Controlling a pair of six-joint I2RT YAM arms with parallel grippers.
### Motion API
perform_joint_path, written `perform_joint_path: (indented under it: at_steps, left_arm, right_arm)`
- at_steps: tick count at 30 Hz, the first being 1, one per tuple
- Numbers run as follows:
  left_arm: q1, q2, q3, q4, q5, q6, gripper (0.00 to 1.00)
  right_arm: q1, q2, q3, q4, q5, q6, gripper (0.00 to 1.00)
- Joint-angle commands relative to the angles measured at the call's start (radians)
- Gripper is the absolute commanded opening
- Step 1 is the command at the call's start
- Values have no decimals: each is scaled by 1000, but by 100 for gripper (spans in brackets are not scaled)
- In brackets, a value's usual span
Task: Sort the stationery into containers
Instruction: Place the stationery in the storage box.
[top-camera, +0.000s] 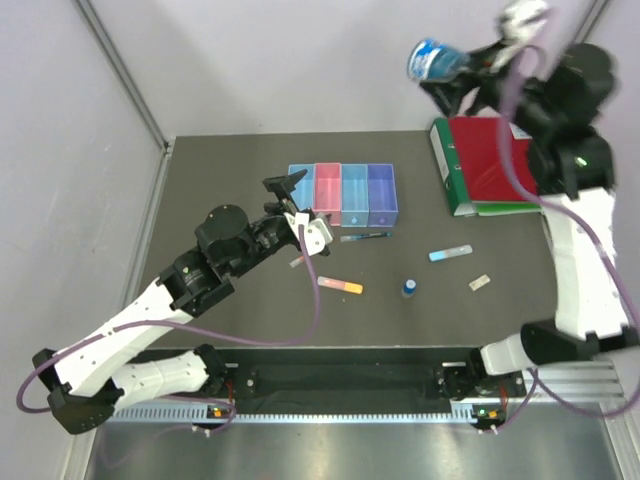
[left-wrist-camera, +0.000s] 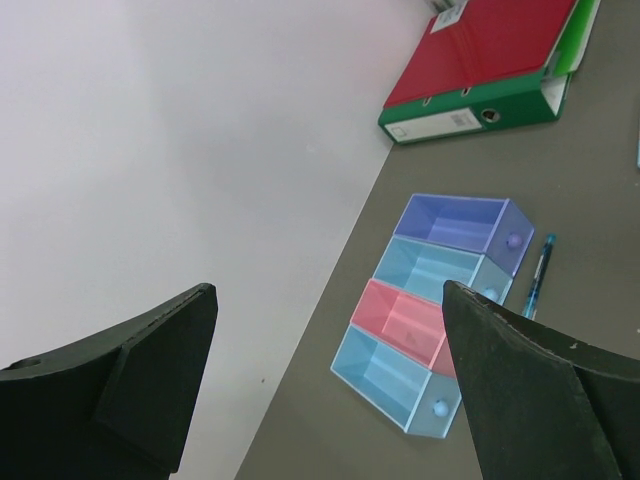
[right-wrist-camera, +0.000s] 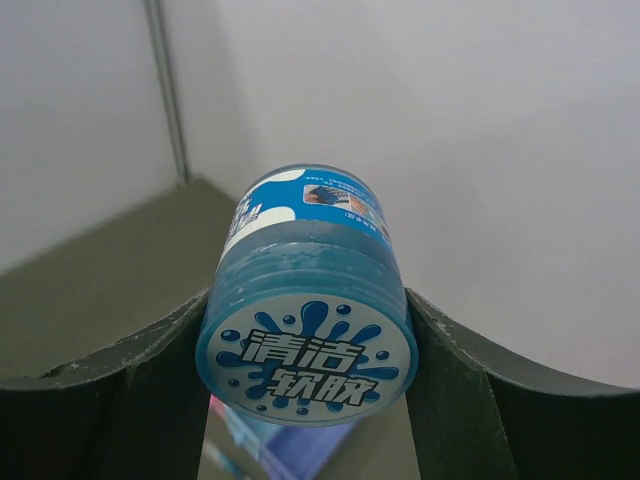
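Stationery counts seven pieces: one jar (right-wrist-camera: 305, 300), one pen (top-camera: 365, 237), one light blue bar (top-camera: 450, 253), one pink-orange bar (top-camera: 340, 286), one tiny bottle (top-camera: 409, 288), one pale tag (top-camera: 479, 283), one small pinkish piece. The jar is round and blue, its lid splash-patterned with white characters. It is clamped in the right claw (right-wrist-camera: 305, 335), up in the air at far right. The other six lie on the desk (top-camera: 220, 180) near four joined bins (top-camera: 328, 190): light blue, pink, light blue, purple. Above the bins hangs the left claw (left-wrist-camera: 328, 295), jaws wide apart. Two binders (top-camera: 490, 165) lie stacked.
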Motion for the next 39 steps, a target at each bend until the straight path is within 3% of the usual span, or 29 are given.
perform_joint_path:
  at_steps: [1,5,14,20,30,39]
  left_arm:
    - [-3,-54,-44,15,-98,12,99]
    - [-2,-76,-67,8,-184,3,99]
    - [3,-165,-159,-34,-302,-6,99]
    - [6,-234,-193,-81,-309,-35,99]
    - [6,-257,-174,-137,-249,-35,99]
    - [6,-255,-185,-105,-237,-31,99]
  right_arm:
    - [51,150,-13,-464,231,-275,0]
    - [124,158,-80,-498,309,-348,0]
    - [255,337,46,-559,450,-474,0]
    - [282,454,55,-464,479,-455,1]
    - [299,718,230,-407,492,-437,3]
    - [318,765,153,-364,475,-466,0]
